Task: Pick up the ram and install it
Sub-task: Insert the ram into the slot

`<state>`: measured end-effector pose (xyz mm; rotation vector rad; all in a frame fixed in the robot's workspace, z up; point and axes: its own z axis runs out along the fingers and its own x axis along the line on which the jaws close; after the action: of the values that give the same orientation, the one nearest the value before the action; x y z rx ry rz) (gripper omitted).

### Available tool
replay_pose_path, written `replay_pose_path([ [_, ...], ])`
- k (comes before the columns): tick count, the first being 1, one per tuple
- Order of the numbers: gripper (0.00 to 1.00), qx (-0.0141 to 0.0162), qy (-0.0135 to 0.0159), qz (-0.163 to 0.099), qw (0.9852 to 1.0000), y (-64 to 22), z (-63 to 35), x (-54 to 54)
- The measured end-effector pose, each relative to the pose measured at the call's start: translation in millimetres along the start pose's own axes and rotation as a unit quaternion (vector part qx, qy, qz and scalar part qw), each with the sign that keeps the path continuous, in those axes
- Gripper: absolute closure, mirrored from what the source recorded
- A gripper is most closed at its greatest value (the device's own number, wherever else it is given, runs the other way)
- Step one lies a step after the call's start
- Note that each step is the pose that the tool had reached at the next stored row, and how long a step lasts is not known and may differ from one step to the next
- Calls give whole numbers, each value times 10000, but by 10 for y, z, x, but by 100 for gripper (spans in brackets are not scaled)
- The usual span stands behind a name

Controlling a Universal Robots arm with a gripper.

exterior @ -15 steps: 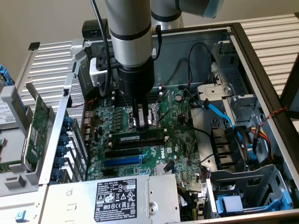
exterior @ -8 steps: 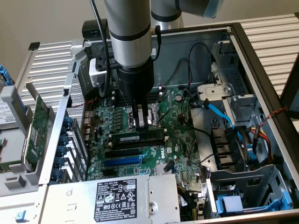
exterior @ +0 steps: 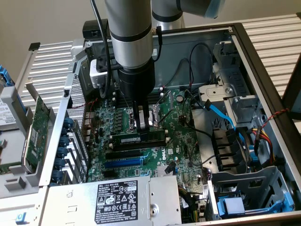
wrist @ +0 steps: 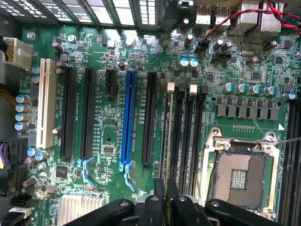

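Black links of the pincer [wrist: 165,195] fill the nearest edge of the wrist view. Its two fingers stand narrow, pinched on the thin upper edge of the ram [wrist: 165,141]. Seen edge-on from there, the ram is no more than a slim line running along the first black memory slot, beside the blue slot [wrist: 128,117]. How deep it sits in that slot cannot be made out, and its chips and label are hidden in that view.

From the exterior view the ram [exterior: 141,139] lies lengthwise on the motherboard [exterior: 181,146], a white label on its side, just under the pincer [exterior: 143,123]. The fingertips' contact with it is hard to make out there.

The arm [exterior: 129,33] comes straight down into the open computer case [exterior: 263,61], wrist vertical, and its upper part is cut off by the frame. It covers the board area behind it. A labelled power supply [exterior: 117,200] hides the board's near edge. The processor socket [wrist: 239,176] is partly cut off by the pincer's links.
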<state>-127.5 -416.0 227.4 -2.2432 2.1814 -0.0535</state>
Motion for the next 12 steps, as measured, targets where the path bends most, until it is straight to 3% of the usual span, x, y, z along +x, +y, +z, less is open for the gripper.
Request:
replay_pose_path([
  [12, 86, 2, -2, 0, 10000, -1, -4, 0],
])
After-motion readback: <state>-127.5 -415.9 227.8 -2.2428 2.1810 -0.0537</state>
